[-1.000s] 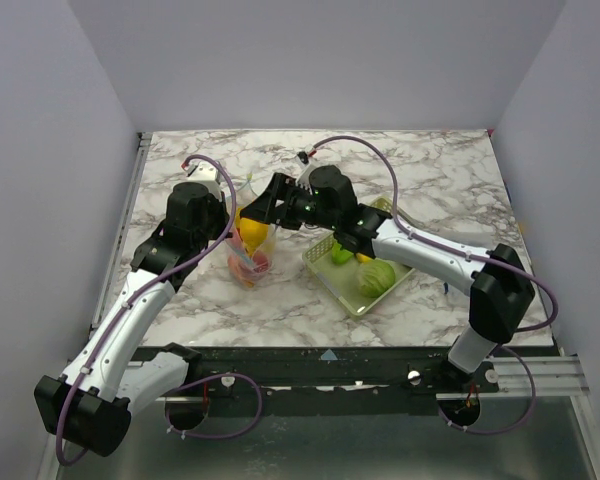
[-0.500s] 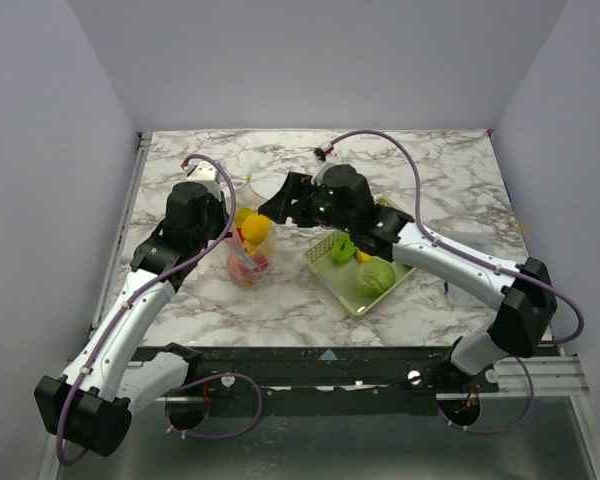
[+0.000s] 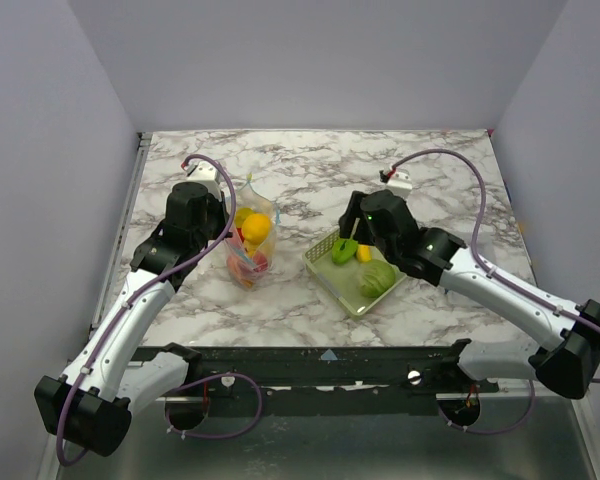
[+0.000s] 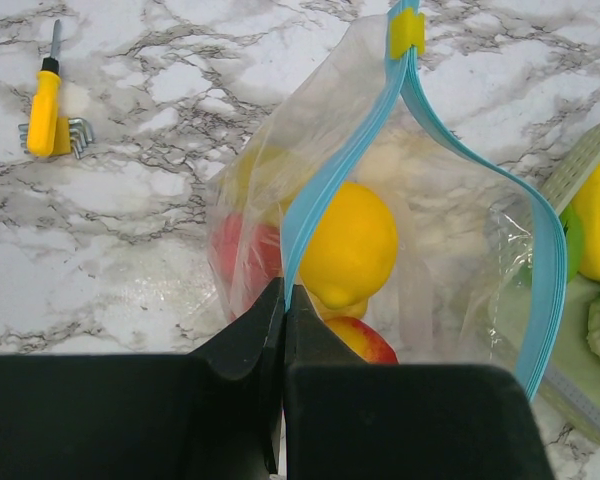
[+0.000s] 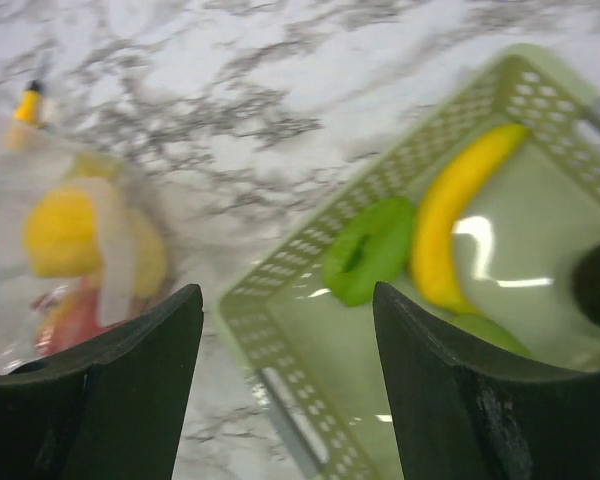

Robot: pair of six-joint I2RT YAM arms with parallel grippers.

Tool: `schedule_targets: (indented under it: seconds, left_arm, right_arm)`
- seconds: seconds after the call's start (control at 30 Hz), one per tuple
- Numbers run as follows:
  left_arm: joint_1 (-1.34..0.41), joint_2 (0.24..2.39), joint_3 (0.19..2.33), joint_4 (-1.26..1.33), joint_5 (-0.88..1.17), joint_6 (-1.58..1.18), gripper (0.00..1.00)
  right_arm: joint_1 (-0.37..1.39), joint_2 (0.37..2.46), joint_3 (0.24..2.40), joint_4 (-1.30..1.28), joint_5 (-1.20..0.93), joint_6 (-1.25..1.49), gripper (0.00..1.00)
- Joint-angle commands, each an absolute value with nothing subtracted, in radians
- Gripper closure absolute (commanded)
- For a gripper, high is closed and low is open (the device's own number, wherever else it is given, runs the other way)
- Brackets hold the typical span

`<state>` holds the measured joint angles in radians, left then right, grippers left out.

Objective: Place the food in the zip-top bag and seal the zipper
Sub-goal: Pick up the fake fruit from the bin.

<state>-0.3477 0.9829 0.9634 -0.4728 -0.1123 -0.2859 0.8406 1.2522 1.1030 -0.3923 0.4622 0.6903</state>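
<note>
Your left pincer (image 4: 283, 305) is pressing together on the blue strip (image 4: 330, 170) of the bag (image 3: 248, 250), holding one lip of the mouth up so the opening is gaping toward the right. Inside it a yellow fruit (image 4: 348, 245) is sitting on top of a red fruit (image 4: 358, 342). Your right pincer (image 5: 285, 310) is hanging with its fingers apart and nothing between them, above the far left corner of the basket (image 3: 332, 287). That basket is standing on the desk (image 3: 310, 170) just to the right of the bag. The food you are still missing is lying directly under that pincer: a banana (image 5: 460, 210), a green piece (image 5: 368, 250) touching it, and a round green vegetable (image 3: 377, 277) at the near end. The banana's long axis is running diagonally across the basket, at a slant to its side walls, so you are probably needing to close across its narrow width. The right arm is clearly the nearer one. Compared with a second ago, the right arm is no longer reaching over the bag mouth but has swung back over the basket, while the left arm is keeping its grip unchanged.
</note>
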Motion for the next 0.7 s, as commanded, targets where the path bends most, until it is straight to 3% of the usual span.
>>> schedule_targets:
  seconds: [0.0, 0.27, 0.67]
  left_arm:
    - [-0.341, 0.972, 0.959, -0.46, -0.086, -0.296, 1.0]
    - [-0.341, 0.979, 0.96, -0.46, -0.086, -0.298, 1.0]
    - [-0.339, 0.979, 0.959, -0.46, -0.086, -0.298, 1.0]
  right_arm:
    - [0.795, 1.203, 1.091, -0.645, 0.757, 0.701, 0.28]
    - [0.664, 1.327, 1.172, -0.891, 0.829, 0.694, 0.24]
    - [0.617, 1.63, 1.216, -0.948, 0.763, 0.653, 0.24]
